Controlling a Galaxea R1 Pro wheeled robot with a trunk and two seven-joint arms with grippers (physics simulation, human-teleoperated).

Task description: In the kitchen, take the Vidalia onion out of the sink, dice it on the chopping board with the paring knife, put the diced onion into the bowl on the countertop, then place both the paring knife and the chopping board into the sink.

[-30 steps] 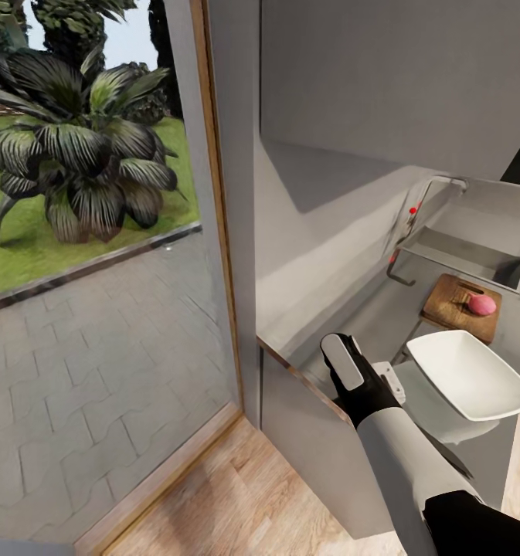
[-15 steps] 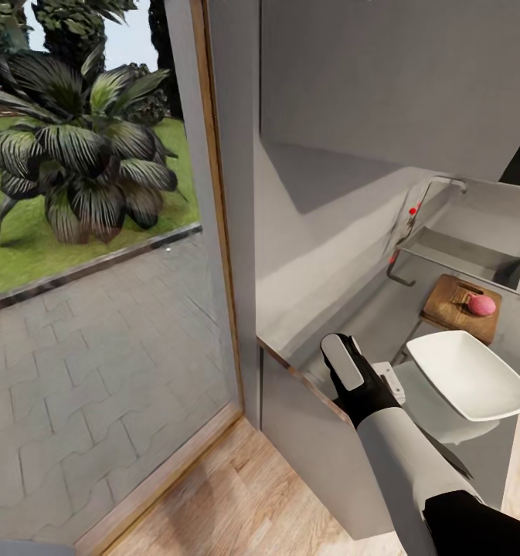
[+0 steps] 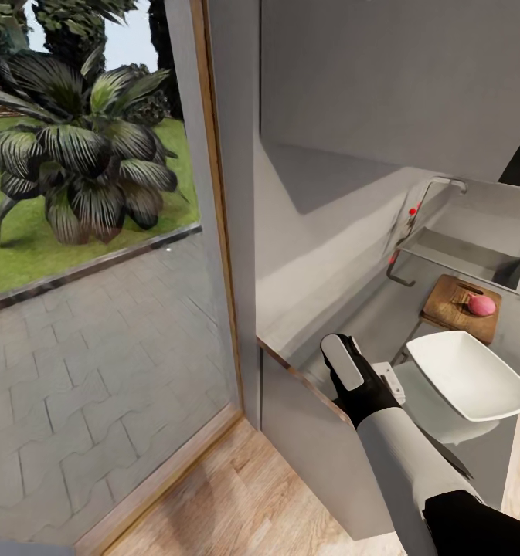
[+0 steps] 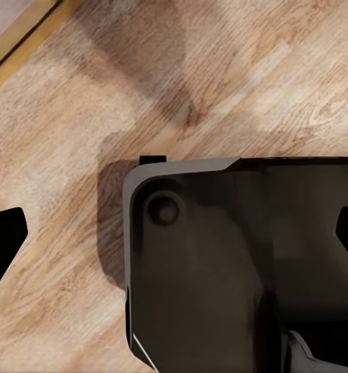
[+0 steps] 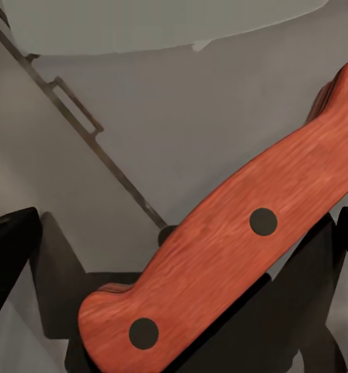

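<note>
big glass door [image 3: 97, 255] takes the whole 9 o'clock half of the head view, paving and a leafy plant [image 3: 82, 147] outside, wood floor [image 3: 236, 502] at 6 o'clock. the countertop [image 3: 352, 309] runs from centre toward 3 o'clock, its far end cut off by the frame. the sink [image 3: 464, 251] sits at 2 o'clock, basin mostly hidden, tap with a red knob at its near edge, inside hard to make out. the bowl [image 3: 468, 374] lies on the counter at 4 o'clock, tilted-looking, rim clipped by the frame edge. the chopping board [image 3: 454, 305] is between bowl and sink, with a pink round onion [image 3: 481, 305] on top of it, small and blurry. right arm comes up from 5 o'clock; right gripper [image 3: 344, 363] is seen from behind over the counter edge, fingers hidden there. in the right wrist view the right gripper [image 5: 182, 295] is open around the paring knife [image 5: 236, 233], red handle with two dark rivets across the frame, blade out of sight. left gripper [image 4: 174, 233] hangs over the wood floor and a dark robot part, only dark finger tips at the frame edges, set wide apart, nothing between them.
</note>
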